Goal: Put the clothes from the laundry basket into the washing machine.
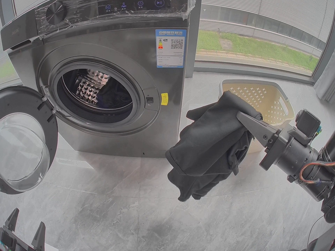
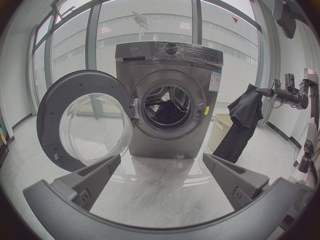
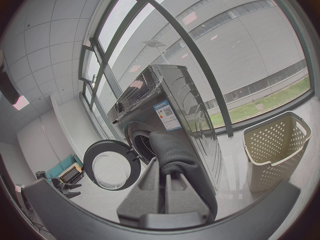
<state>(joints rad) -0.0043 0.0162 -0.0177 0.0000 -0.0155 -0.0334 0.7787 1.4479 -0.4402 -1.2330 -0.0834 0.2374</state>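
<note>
The washing machine fills the upper left of the head view, with its round door swung wide open at the left edge. Inside the drum, a dark piece of clothing lies toward the right side of the opening. The beige laundry basket stands on the floor at centre right, near the machine, with its perforated inner wall showing.

The right arm comes in from the right edge and reaches toward the middle of the frame. Its right end effector is clenched on a dark grey garment, pinching it near its upper edge. The garment hangs in loose folds in front of the basket, between basket and machine.

The left end effector sits low in the bottom left corner, released, with its fingers spread apart and pointing toward the open door.
</note>
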